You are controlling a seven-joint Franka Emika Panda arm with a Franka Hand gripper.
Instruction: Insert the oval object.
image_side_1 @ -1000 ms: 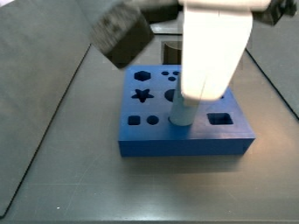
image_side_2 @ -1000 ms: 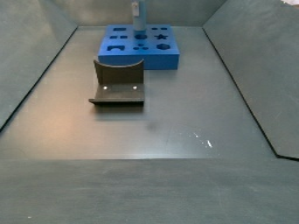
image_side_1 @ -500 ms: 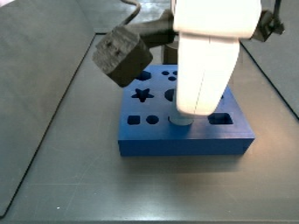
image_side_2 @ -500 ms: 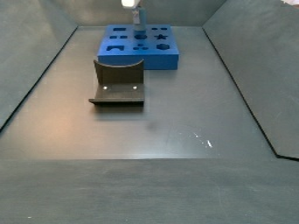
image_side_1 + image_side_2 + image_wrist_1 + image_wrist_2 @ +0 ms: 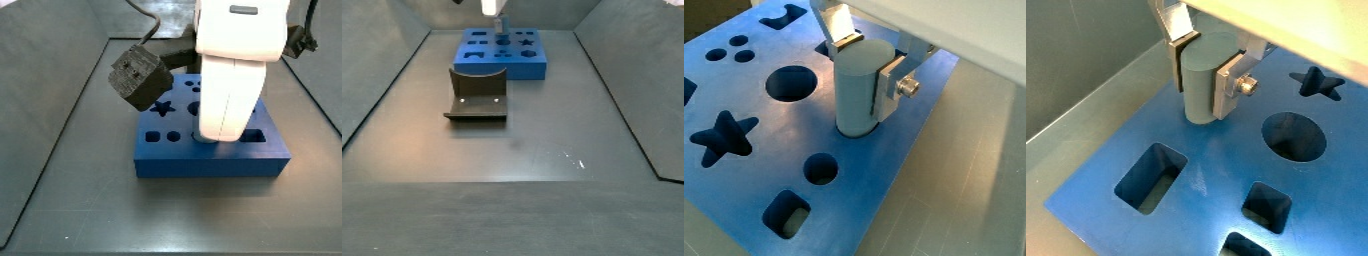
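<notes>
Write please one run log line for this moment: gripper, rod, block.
gripper: shut on rod, above blue block | rod: upright, lower end in a hole of the block | blue block: on floor | fixture: apart, untouched

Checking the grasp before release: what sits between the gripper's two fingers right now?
The oval object, upright with its lower end in the blue block. Both wrist views show the gripper clamping it between silver fingers.

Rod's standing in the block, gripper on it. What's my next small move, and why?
Probably keep easing straight down. In both wrist views the rod stands upright with its lower end in a hole of the blue block, most of its length above the surface. The gripper is shut on its upper part, so opening now would leave it only partly seated.
</notes>
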